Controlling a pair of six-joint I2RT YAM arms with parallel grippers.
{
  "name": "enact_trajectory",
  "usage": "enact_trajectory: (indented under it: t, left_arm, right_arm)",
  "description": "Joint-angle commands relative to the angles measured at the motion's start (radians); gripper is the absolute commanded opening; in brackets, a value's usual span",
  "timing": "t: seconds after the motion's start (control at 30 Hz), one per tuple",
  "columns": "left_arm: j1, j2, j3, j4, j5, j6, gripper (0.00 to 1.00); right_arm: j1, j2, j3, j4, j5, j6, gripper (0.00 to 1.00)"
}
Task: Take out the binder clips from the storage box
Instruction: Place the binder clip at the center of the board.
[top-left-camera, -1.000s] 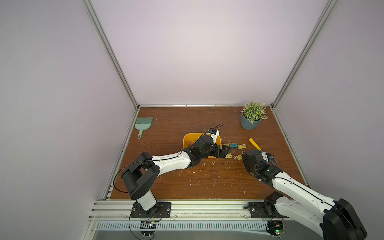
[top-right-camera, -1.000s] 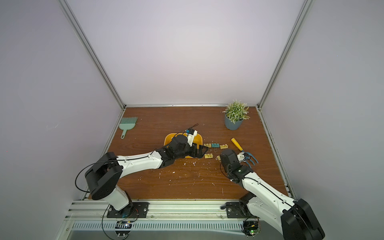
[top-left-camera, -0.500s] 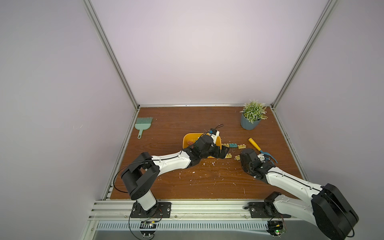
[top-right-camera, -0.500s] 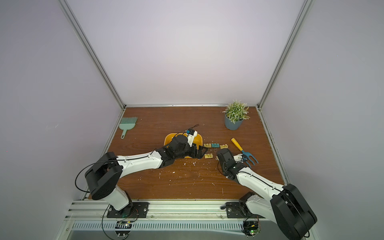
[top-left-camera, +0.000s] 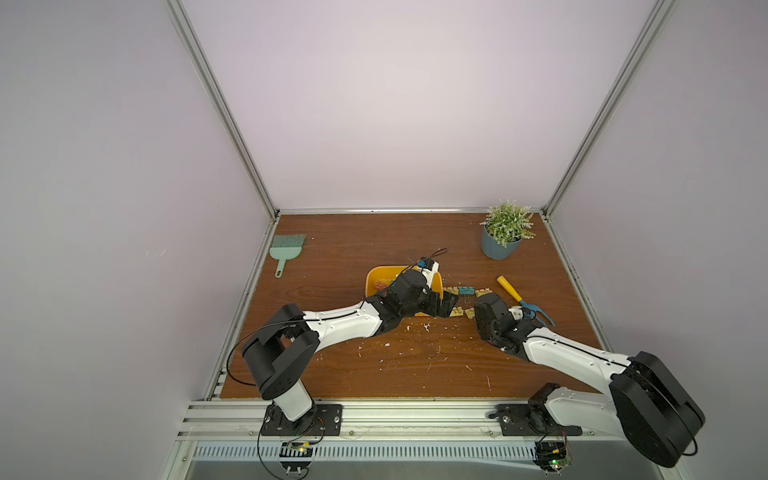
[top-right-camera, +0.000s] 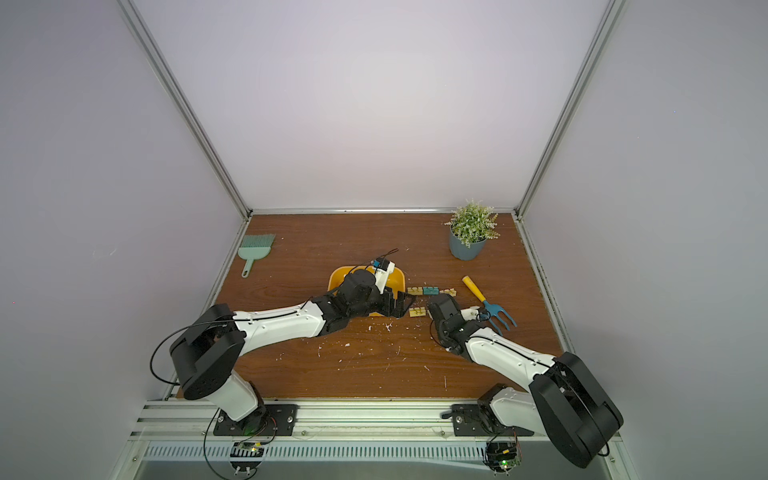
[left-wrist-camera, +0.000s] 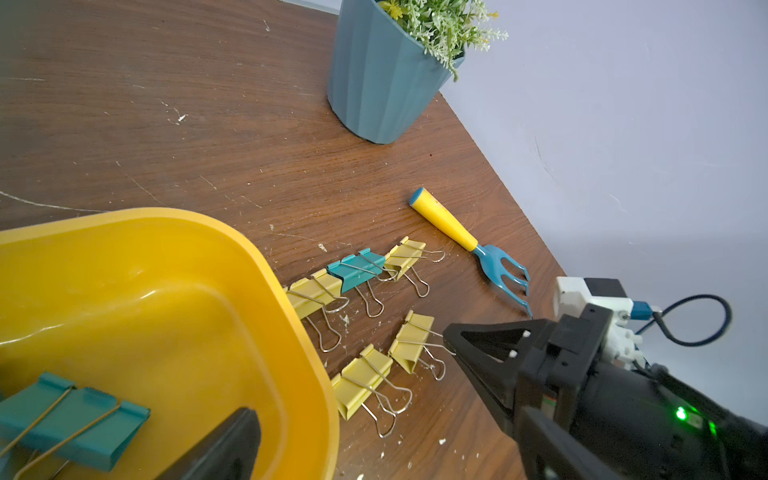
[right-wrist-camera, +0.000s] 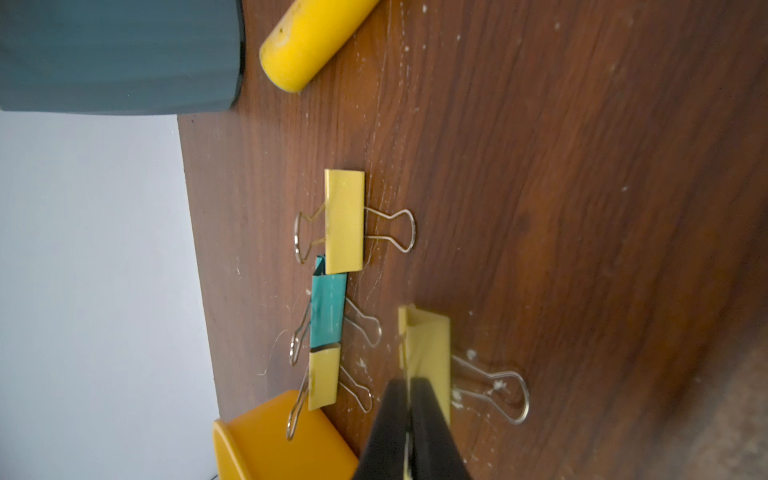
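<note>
Glossy plastic storage box (left-wrist-camera: 249, 266), lower left, holds a teal folded-metal binder clip (left-wrist-camera: 70, 419); left gripper (top-left-camera: 451, 304) gapes, right gripper (right-wrist-camera: 409, 399) pinches a yellow clip (right-wrist-camera: 430, 345) by its wire handle.

Both top views look down steeply from high above the near edge of the table (top-left-camera: 374, 232), facing the rear wall (top-left-camera: 395, 104); they share almost the whole scene. The left wrist camera sits low and close, looking across the storage box (left-wrist-camera: 166, 224) rim toward the plant pot (left-wrist-camera: 374, 91). The right wrist camera hangs very close over the binder clips (right-wrist-camera: 344, 220), which the left wrist view also covers
</note>
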Motion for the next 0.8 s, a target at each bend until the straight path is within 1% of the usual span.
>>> enact_trajectory:
  t: [0.0,0.13,0.3,0.4,0.53,0.6,0.77]
  left_arm:
    - [-0.006,-0.001,0.028,-0.017,-0.002,0.022,1.00]
    - [-0.006,0.001,0.031,-0.020,0.001,0.022,1.00]
    - [-0.006,0.006,0.040,-0.024,0.005,0.022,1.00]
    - [-0.006,0.007,0.040,-0.025,0.005,0.020,0.99]
    - [-0.005,0.007,0.041,-0.028,0.004,0.016,1.00]
    - [-0.006,0.007,0.040,-0.028,0.004,0.013,1.00]
    - [-0.006,0.006,0.043,-0.033,0.002,0.014,0.99]
  right_arm:
    - [0.007,0.000,0.027,0.000,0.004,0.015,0.15]
    - [0.007,-0.009,0.026,0.008,-0.006,0.021,0.18]
    - [0.007,-0.020,0.027,0.013,-0.023,0.031,0.14]
    - [0.007,-0.021,0.026,0.011,-0.017,0.048,0.09]
    - [0.009,-0.023,0.018,0.000,0.007,0.104,0.00]
    - [0.011,-0.019,0.019,-0.001,0.021,0.137,0.00]
    - [0.022,0.021,0.053,-0.030,0.065,0.166,0.00]
